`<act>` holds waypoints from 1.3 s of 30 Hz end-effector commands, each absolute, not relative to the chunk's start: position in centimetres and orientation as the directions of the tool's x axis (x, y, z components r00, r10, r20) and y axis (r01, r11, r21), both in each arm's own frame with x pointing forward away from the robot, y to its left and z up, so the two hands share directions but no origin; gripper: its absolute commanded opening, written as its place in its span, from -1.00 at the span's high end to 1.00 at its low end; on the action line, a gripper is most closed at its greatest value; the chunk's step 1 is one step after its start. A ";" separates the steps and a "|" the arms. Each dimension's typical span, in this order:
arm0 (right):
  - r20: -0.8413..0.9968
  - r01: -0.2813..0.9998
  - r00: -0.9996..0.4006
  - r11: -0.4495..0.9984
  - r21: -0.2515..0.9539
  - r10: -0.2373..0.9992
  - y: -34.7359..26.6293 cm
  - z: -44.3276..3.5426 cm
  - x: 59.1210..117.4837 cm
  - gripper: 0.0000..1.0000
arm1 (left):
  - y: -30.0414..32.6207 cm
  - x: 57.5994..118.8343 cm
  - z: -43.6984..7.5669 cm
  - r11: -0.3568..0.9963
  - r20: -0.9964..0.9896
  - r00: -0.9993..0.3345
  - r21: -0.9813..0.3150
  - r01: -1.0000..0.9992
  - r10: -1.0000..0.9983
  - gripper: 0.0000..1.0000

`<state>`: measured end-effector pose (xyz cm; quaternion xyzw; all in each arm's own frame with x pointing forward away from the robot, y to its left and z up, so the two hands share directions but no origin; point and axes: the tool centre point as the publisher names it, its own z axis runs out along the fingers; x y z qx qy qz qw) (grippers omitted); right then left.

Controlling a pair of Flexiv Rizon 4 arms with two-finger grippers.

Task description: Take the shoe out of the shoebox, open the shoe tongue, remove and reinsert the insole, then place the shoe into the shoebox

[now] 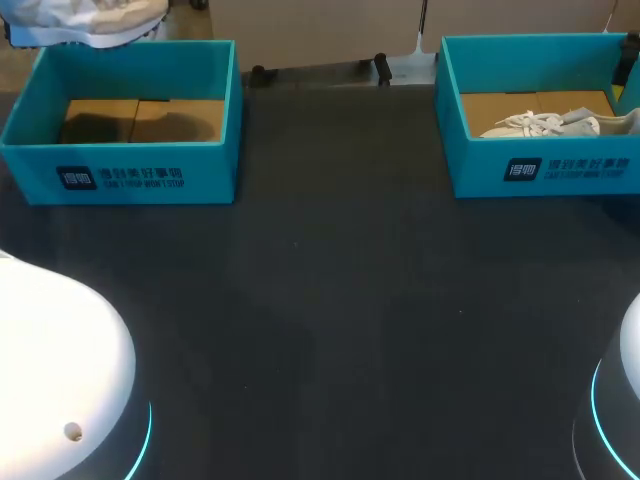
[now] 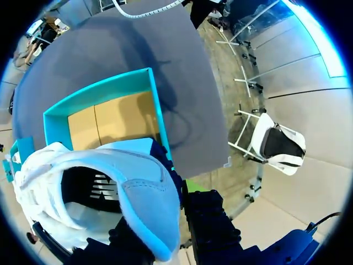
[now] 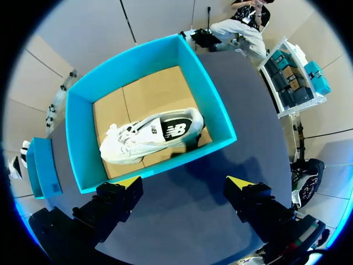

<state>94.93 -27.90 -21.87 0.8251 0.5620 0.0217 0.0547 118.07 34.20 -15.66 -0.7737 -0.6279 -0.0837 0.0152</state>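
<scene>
Two boxes sat on one tabletop [image 1: 330,300]: a left box [image 1: 120,165] at the frame's upper left, a right box [image 1: 545,165] at upper right. Two shoes showed: a top shoe [image 1: 90,25] at the upper-left corner, a boxed shoe [image 1: 545,123] inside the right box.

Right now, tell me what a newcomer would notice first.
A white shoe fills the left wrist view, held in the left gripper near the empty left box. A second shoe lies in the right box, the open right gripper before it.
</scene>
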 end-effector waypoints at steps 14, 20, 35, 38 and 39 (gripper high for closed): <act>-0.025 0.925 0.368 -0.363 0.115 0.930 -27.9 -21.9 94.9 -1.00 | 33.1 116.3 -14.5 -0.184 0.185 0.162 0.107 0.977 0.969 1.00; -0.025 0.925 0.368 -0.363 0.115 0.930 -27.9 -21.9 94.9 -1.00 | 31.2 113.7 -13.4 -0.166 0.210 0.142 0.105 0.980 0.967 1.00; -0.025 0.925 0.368 -0.363 0.115 0.930 -27.9 -21.9 94.9 -1.00 | 24.4 109.1 -12.3 -0.221 0.213 0.209 0.033 0.975 0.954 1.00; -0.025 0.925 0.368 -0.363 0.115 0.930 -27.9 -21.9 94.9 -1.00 | 22.8 108.2 -12.5 -0.249 0.191 0.241 0.020 0.968 0.952 1.00; -0.025 0.925 0.368 -0.363 0.115 0.930 -27.9 -21.9 94.9 -1.00 | 22.2 107.9 -12.7 -0.253 0.195 0.245 0.021 0.967 0.950 1.00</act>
